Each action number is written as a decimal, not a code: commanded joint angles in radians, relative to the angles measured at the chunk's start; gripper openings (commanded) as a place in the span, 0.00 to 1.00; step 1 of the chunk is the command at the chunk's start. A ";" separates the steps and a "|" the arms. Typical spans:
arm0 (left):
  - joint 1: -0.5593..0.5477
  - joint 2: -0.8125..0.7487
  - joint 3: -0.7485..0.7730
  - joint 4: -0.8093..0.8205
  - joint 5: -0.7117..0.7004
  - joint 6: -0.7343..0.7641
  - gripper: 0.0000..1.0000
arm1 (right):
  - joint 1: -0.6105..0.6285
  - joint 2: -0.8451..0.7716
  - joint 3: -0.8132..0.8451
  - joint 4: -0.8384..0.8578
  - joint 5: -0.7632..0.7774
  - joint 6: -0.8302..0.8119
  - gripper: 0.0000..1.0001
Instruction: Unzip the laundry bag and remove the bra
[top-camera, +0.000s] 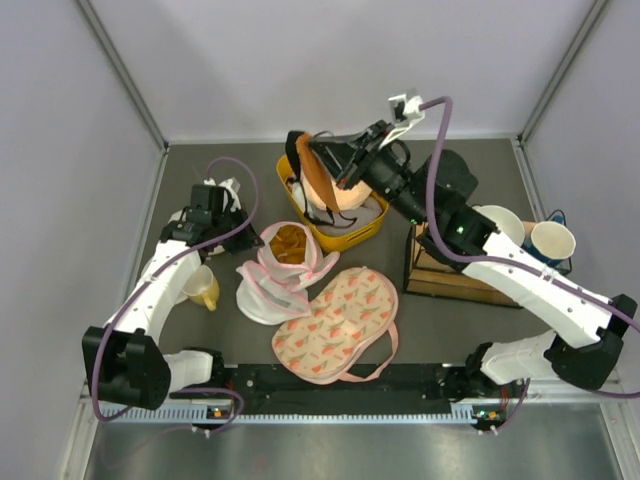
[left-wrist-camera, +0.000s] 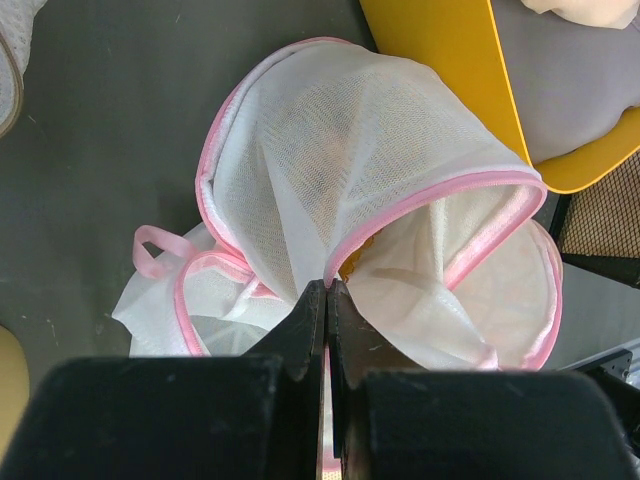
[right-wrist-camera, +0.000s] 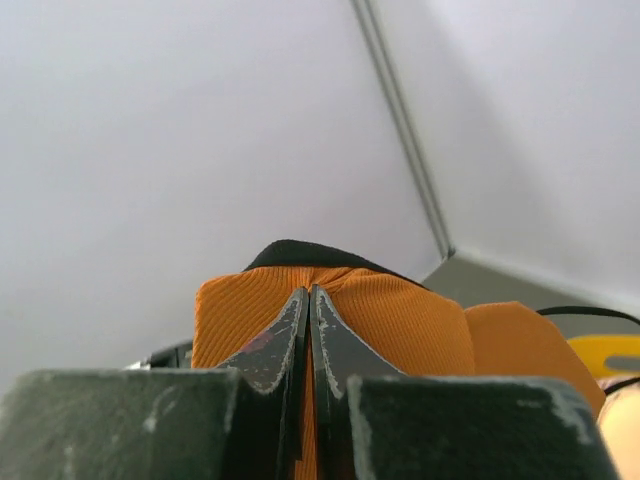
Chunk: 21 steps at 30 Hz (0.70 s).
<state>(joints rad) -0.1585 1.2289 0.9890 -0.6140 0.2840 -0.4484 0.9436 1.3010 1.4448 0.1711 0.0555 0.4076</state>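
Cream pouch (top-camera: 335, 325): flat, nearest the arm bases, just beside the bag. Not in play.
Laundry bag (top-camera: 265, 292): between the arms, by the bin's near corner. Pink zipper parted, domes splayed, one tilted up.
Yellow bin (top-camera: 362, 234): behind the bag, a peach bra (top-camera: 345, 203) lying inside. Likely the drop spot.
Bra (top-camera: 320, 185): burnt orange with a dark edge, out of the bag, hanging above the bin.
Right gripper (right-wrist-camera: 308, 300): fingers clamped tight on the bra's ribbed fabric, held high, probably to clear the bin wall.
Left gripper (left-wrist-camera: 327, 290): fingers closed, pinching the pink rim of the raised dome. It looks like an anchor against drag.
Mustard patch (top-camera: 291, 243): inside the raised dome. Cannot tell if it belongs to the bra.
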 joint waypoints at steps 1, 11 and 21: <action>0.005 -0.029 0.007 0.014 0.014 -0.010 0.00 | -0.035 0.043 0.123 0.001 0.075 -0.064 0.00; 0.017 -0.132 0.069 -0.036 0.021 -0.027 0.00 | -0.198 0.217 0.223 -0.071 0.118 -0.052 0.00; 0.025 -0.187 0.109 -0.084 0.000 -0.033 0.00 | -0.259 0.372 0.082 -0.094 0.129 0.020 0.00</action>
<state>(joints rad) -0.1436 1.0618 1.0618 -0.6888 0.2939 -0.4736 0.6888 1.6474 1.5749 0.0666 0.1661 0.3908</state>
